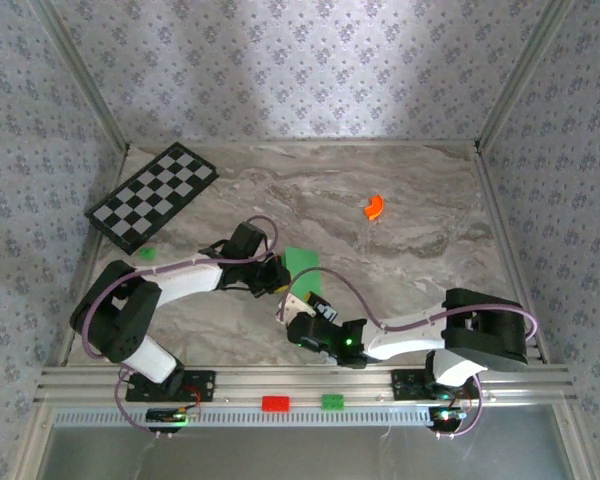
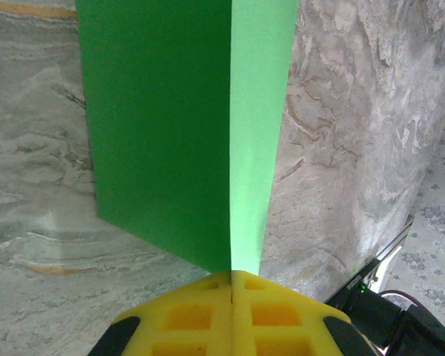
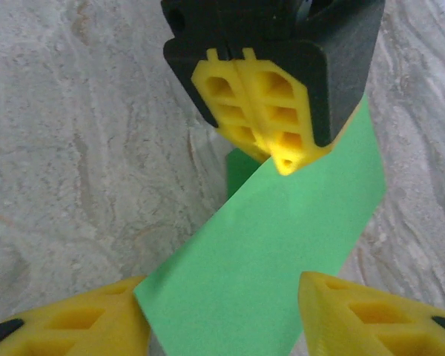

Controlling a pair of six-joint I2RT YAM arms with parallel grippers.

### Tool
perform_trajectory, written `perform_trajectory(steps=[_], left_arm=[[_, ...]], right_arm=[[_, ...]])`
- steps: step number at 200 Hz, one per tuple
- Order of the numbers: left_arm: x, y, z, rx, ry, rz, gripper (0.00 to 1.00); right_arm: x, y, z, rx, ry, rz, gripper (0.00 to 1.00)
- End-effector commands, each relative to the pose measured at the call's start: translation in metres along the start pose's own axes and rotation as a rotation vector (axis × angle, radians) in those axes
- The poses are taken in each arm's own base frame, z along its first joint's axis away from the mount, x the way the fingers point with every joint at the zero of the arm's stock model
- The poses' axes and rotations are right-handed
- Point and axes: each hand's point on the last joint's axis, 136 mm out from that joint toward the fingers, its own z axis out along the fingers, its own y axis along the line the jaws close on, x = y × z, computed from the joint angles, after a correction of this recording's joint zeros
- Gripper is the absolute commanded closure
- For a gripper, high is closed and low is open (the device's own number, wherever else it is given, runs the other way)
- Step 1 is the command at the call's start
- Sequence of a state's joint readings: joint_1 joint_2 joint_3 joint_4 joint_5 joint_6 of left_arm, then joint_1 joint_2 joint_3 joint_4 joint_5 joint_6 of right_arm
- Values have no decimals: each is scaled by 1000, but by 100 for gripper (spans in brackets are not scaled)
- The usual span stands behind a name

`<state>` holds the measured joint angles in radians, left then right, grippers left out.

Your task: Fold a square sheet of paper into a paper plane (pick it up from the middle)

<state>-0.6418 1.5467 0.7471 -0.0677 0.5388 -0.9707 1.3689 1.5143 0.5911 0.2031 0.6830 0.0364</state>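
Green paper tight in left tool; right tool agape

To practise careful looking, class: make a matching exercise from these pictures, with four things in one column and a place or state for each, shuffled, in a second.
Column one:
1. left gripper
2. right gripper
3. checkered board
4. orange curved piece

Column two:
A. shut on the green paper
B. far left of the table
C. lying alone toward the far right
D. open, fingers either side of the paper

Pairs: 1-A, 2-D, 3-B, 4-C
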Motion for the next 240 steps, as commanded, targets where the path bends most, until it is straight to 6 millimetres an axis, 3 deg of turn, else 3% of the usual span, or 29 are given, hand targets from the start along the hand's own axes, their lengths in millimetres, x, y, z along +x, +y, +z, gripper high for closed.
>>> perform_trajectory(steps=[1, 39, 85, 153, 222, 240], left_arm=[[2, -4, 1, 8, 23, 0, 94], [2, -2, 1, -1, 21, 4, 94], [2, -1, 1, -5, 23, 3, 94], [3, 2, 0, -16, 20, 6, 94], [3, 2, 1, -16, 20, 7, 94], [3, 2, 1, -15, 23, 5, 94]], right_arm=[[-5, -7, 1, 63, -6, 11, 50], [2, -6, -1, 28, 8, 41, 65], [0, 2, -3, -33, -6, 64, 65], [7, -9, -8, -23, -9, 117, 72], [-5, 1, -4, -103, -40, 160, 73], [-7, 1, -2, -108, -42, 168, 78]])
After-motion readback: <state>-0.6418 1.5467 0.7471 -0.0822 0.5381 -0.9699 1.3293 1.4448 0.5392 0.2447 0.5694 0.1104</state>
